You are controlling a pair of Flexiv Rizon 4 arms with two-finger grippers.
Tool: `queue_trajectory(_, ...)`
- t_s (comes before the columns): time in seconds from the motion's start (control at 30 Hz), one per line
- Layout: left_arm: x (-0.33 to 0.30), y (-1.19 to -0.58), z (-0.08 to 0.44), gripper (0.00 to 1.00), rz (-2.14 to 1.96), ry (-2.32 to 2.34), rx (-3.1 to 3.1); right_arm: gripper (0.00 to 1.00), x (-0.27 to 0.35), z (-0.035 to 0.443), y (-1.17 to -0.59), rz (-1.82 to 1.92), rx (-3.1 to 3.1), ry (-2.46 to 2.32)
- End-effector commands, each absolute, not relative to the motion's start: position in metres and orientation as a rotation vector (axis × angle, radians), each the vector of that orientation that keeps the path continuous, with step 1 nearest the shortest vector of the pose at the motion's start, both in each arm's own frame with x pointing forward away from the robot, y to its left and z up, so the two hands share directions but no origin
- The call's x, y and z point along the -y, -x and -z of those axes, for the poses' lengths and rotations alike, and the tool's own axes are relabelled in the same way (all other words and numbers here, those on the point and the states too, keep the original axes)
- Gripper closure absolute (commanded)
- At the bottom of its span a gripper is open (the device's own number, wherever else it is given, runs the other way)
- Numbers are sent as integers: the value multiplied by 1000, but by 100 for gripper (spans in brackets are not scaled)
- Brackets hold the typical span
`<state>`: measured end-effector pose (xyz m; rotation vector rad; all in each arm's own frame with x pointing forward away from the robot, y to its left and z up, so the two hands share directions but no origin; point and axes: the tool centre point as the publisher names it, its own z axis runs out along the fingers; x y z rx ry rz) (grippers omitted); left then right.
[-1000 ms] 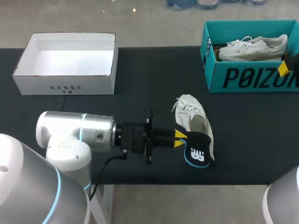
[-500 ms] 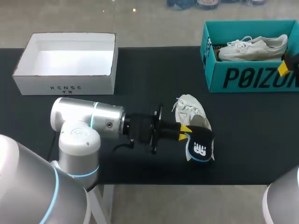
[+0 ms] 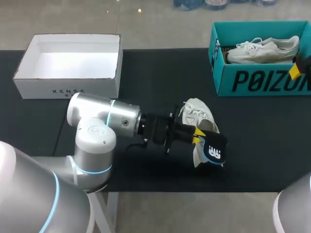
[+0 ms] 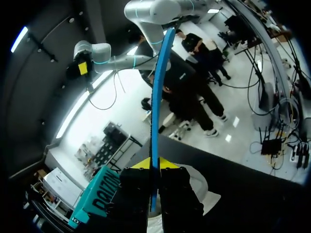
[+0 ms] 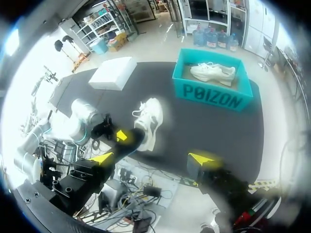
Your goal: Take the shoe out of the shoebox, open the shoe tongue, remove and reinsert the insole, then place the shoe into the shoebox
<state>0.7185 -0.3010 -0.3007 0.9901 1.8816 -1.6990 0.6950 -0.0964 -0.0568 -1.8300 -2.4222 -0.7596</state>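
Observation:
A white shoe (image 3: 198, 120) lies on the black table, toe toward the far side. My left gripper (image 3: 198, 137) is shut on a black insole (image 3: 214, 151) with a blue rim, held just over the shoe's heel. In the left wrist view the insole (image 4: 155, 116) stands edge-on between the yellow tips (image 4: 150, 165), with the shoe (image 4: 200, 188) beneath. A teal shoebox (image 3: 252, 80) at the far right holds a second white shoe (image 3: 262, 49). My right gripper (image 3: 298, 68) hangs by the box's right end; in its own view the right gripper (image 5: 151, 158) stands open and empty, high above the table.
A white open box (image 3: 68, 85) sits at the far left of the table. The left arm's thick silver body (image 3: 104, 119) fills the near left corner. From above, the shoebox (image 5: 214, 92) and the white box (image 5: 114, 73) sit well apart.
My left arm has reached further right and away from the front edge, carrying the insole lower over the shoe's heel. The right gripper has stayed put.

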Motion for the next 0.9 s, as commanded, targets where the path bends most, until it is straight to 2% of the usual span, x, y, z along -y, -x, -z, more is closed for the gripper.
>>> queue_trajectory(0.03, 299, -720, 301, 100, 1681, -994, -1903, 0, 96, 56, -697, 752, 2421, 1829)
queue_trajectory(0.9, 314, -752, 332, 100, 1643, -1011, -1927, 0, 96, 56, -697, 752, 2421, 1829)
